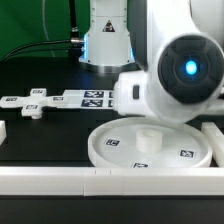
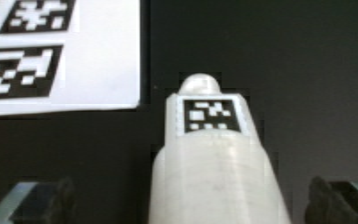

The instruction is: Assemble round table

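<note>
The large round rimmed disc (image 1: 150,145) lies flat near the front of the black table, with a small raised socket at its centre and tags on its face. The flat cross-shaped piece (image 1: 30,104) lies at the exterior view's left. In the wrist view a white cylinder (image 2: 208,150) with a rounded tip and a square tag lies between my two fingers. My gripper (image 2: 190,198) is open, with a dark gap between the cylinder and each finger (image 2: 34,200). In the exterior view the arm's body hides the gripper and the cylinder.
The marker board (image 1: 88,98) lies behind the disc and also shows in the wrist view (image 2: 51,50), close beside the cylinder's tip. White border bars (image 1: 60,178) run along the table's front edge. The robot base (image 1: 105,40) stands at the back.
</note>
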You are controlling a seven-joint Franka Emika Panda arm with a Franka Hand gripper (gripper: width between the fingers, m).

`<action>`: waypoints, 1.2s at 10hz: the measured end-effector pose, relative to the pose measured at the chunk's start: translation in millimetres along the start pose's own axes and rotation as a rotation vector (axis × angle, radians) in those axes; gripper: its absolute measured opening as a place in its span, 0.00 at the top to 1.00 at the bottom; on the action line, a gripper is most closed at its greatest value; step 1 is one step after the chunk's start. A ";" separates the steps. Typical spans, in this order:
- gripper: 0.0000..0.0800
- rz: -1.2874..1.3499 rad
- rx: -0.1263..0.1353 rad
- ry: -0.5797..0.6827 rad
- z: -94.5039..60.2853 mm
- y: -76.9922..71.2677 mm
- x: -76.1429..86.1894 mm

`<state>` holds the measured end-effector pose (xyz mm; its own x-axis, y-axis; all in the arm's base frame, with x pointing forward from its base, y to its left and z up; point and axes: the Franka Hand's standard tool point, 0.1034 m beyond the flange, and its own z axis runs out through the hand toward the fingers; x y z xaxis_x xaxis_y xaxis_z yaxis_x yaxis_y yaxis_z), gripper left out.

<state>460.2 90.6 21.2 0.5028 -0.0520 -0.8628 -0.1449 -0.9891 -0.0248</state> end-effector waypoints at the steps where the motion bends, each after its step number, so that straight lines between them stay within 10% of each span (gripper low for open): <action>1: 0.19 -0.002 0.003 0.043 -2.4 -2.9 9.7; 4: 0.20 -0.002 0.001 0.038 2.9 -3.4 12.0; 5: 0.42 -0.002 0.000 0.039 3.5 -3.8 12.4; 9: 0.49 -0.010 -0.001 0.041 2.1 -4.5 11.2; 12: 0.49 -0.090 0.007 0.056 -31.3 0.3 -17.8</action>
<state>477.9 87.0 52.4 0.5611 0.0289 -0.8273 -0.1031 -0.9892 -0.1044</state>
